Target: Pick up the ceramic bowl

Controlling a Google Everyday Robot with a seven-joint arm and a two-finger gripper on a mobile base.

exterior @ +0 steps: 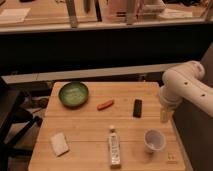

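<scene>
The ceramic bowl [73, 94] is round, shallow and glossy green. It sits upright at the far left corner of the wooden table [90, 130]. My white arm [184, 86] comes in from the right. The gripper [164, 116] hangs at the table's right edge, far to the right of the bowl and holding nothing that I can see.
On the table lie a small orange-red object [105, 104], a black rectangular object [137, 108], a white plastic cup [154, 140], a lying bottle [114, 147] and a pale sponge [59, 144]. A dark chair [12, 117] stands to the left. A counter runs behind.
</scene>
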